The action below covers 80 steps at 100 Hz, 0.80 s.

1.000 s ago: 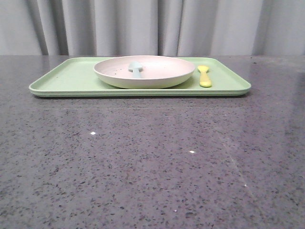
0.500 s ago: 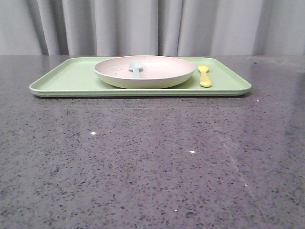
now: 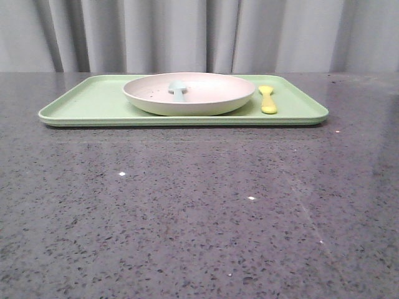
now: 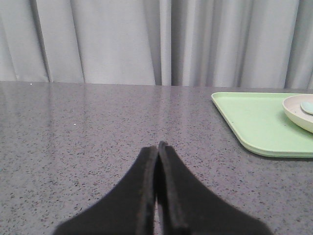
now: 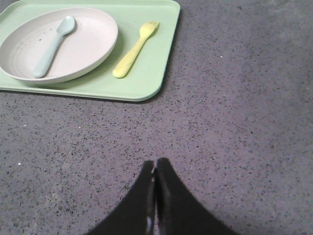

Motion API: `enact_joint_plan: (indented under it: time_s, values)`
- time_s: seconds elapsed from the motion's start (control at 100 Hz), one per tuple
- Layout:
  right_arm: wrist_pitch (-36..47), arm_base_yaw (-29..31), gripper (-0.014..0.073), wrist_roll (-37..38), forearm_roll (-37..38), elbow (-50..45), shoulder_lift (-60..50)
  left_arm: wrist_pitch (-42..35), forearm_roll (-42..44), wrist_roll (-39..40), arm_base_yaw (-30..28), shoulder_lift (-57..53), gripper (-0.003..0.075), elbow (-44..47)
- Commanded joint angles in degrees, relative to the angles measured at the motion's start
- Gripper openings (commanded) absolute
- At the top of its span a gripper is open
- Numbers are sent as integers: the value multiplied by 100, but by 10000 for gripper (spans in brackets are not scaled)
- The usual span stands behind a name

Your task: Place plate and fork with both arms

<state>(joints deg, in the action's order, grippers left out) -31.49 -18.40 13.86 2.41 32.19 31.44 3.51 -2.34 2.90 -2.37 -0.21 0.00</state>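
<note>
Nothing on the counter (image 3: 199,212) has moved in the last second — the tray (image 3: 87,103) holds the plate (image 3: 206,96) with the fork (image 3: 268,99) just beside it, and both the left hand (image 4: 157,147) and right hand (image 5: 155,164) hang closed, empty, well short — work not yet begun.

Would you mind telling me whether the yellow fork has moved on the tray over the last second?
No. In the front view the fork lies at the same spot on the green tray, just right of the plate, as before.
</note>
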Motion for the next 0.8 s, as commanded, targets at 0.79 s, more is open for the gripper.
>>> enact_joint_plan:
  time_s: [0.79]
  values:
    - [2022,687,-8,-20,505,-607,-586,-479,-56,-3,-15,-182,-20,75]
